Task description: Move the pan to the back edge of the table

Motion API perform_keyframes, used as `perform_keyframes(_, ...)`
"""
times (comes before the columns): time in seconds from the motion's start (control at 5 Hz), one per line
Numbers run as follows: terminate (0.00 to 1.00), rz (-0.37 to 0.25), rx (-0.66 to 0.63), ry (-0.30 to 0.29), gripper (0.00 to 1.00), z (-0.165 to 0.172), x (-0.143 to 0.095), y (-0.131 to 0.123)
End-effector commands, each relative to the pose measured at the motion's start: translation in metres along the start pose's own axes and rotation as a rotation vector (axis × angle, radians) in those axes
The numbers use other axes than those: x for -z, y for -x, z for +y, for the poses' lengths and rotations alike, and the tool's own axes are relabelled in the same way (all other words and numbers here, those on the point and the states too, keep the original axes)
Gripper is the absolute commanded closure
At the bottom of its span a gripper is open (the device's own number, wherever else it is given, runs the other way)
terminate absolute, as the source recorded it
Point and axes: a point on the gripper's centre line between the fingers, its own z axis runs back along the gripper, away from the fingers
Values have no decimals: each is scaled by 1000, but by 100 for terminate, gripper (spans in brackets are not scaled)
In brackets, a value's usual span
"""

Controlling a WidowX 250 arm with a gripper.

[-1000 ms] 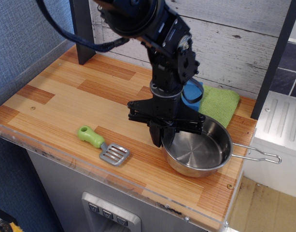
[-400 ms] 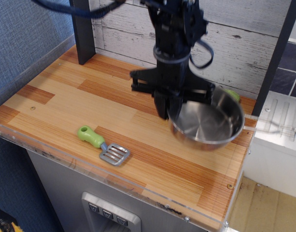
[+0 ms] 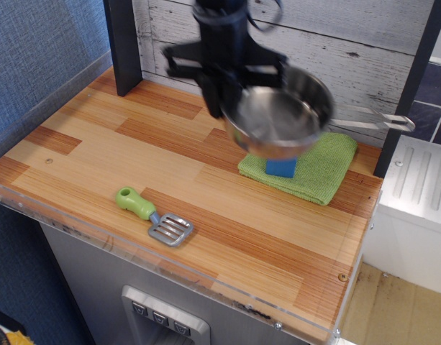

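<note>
One view is all you have, looking down on the table (image 3: 98,154) from its front edge. You can see the pan (image 3: 278,118) lifted clear of the wood, hanging tilted in the air over the back right part of the top, its polished bowl turned partly toward the camera and its thin wire loop handle (image 3: 375,123) sticking out past the right edge. The gripper (image 3: 224,97) has the pan by the left side of its rim, fingers closed down onto the steel wall; motion blur hides the exact pinch, so you cannot read how deep the bite goes. Below the pan lies the green cloth (image 3: 324,169) near the back right corner, with a blue block (image 3: 281,167) standing on it, and the green-handled spatula (image 3: 152,214) rests near the front edge, well apart from everything else. Judge the pan as stiff, fairly light and slick: a rim pinch on smooth steel lets it swing and slip, and the long handle adds leverage on the far side. Set it down flat on bare wood by the back edge, clear of the cloth and block, before you let go.
</note>
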Motion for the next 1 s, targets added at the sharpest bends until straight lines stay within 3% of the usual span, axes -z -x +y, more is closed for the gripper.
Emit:
perform_keyframes(0.0, 0, -40, 74, 11, 100, 48, -7, -46)
perform_keyframes(0.4, 0, 39, 202, 41, 100, 77, 43, -59)
perform_keyframes(0.8, 0, 60, 200, 37, 100, 121, 78, -72)
